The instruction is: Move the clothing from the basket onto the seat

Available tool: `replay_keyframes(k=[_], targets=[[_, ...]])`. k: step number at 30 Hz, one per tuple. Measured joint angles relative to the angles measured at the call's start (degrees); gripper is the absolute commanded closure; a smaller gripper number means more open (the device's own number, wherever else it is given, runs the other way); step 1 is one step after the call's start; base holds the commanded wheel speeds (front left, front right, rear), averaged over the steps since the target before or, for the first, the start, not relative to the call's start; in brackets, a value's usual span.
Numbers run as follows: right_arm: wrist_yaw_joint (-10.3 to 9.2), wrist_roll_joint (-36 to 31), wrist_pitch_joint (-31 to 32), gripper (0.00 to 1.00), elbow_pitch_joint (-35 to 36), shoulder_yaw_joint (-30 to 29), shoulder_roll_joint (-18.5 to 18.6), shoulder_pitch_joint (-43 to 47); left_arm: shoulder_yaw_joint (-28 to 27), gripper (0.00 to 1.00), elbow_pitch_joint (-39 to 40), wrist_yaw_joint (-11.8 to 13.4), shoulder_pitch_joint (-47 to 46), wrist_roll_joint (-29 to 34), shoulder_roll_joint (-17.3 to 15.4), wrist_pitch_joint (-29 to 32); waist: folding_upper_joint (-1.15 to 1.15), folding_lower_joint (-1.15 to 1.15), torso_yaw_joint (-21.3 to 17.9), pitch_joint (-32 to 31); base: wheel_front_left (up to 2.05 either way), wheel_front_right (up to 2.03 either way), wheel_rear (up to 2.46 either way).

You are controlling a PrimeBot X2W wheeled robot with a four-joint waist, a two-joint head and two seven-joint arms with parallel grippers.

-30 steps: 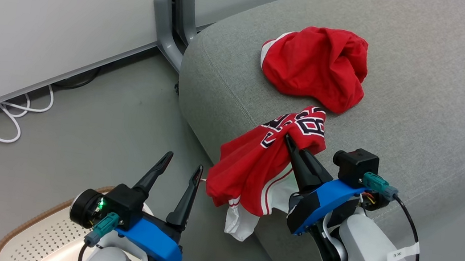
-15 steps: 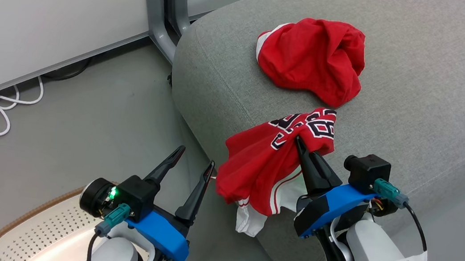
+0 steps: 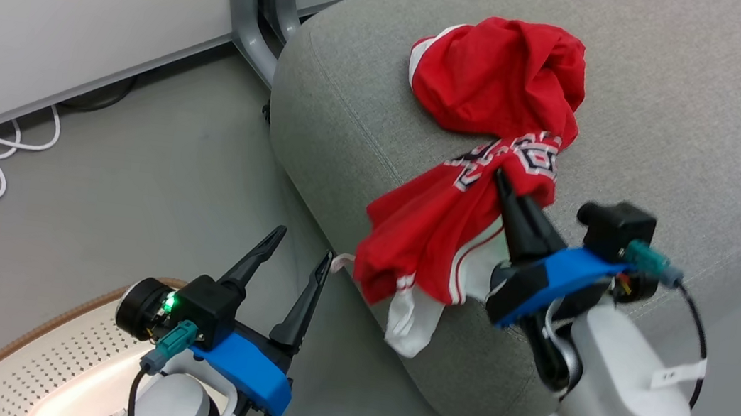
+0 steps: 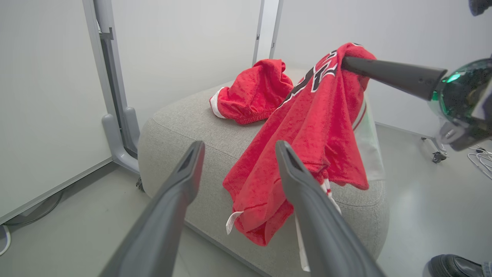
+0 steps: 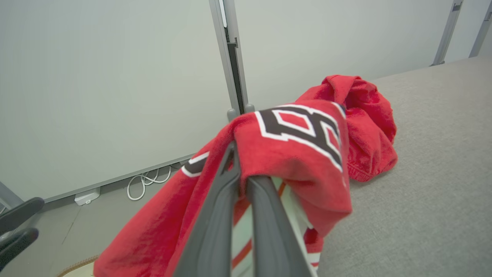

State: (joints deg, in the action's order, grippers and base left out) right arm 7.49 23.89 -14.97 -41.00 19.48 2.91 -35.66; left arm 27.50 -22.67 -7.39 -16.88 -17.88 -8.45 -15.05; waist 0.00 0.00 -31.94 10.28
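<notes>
Pinching the jersey (image 3: 438, 238) w/ R gripper (image 3: 500, 175) clamped tight, fabric hanging over the seat (image 3: 674, 133) edge, just beside the plain red garment (image 3: 502, 75) lying on top. L gripper (image 3: 303, 243) spread wide, empty, by the basket (image 3: 51, 352).

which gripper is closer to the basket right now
Left. The left gripper is open right by the basket, its fingers pointing toward the seat. The right gripper is farther off, up at the seat's edge, shut on the jersey.
</notes>
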Motion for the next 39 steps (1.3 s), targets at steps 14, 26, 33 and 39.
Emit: replay_keyframes(k=[14,26,33,39], targets=[[0.0,6.03,5.03,1.0,-4.04,-6.7,6.34,-21.59,-0.96,0.0,4.74,0.0,0.01,1.6,-4.16,-0.01,0.0,0.01,-0.71,7.05,0.0,0.0,0.0],[0.0,10.55,3.99,1.0,-8.23,-17.06,17.72,-33.29,-0.1,0.0,11.35,0.01,-3.67,3.33,-9.87,0.94,0.0,0.01,2.07,17.42,0.0,0.0,0.0],[0.0,9.94,0.76,1.0,-13.19,-22.62,19.4,-34.18,-0.27,0.0,18.07,0.31,-5.14,4.83,-12.63,3.1,0.0,0.01,4.34,24.05,0.0,0.0,0.0],[0.0,6.33,0.07,1.0,-19.39,-26.87,19.11,-31.68,-0.08,0.0,22.08,0.69,-5.31,5.37,-13.92,4.36,0.0,0.01,6.44,28.14,0.0,0.0,0.0]])
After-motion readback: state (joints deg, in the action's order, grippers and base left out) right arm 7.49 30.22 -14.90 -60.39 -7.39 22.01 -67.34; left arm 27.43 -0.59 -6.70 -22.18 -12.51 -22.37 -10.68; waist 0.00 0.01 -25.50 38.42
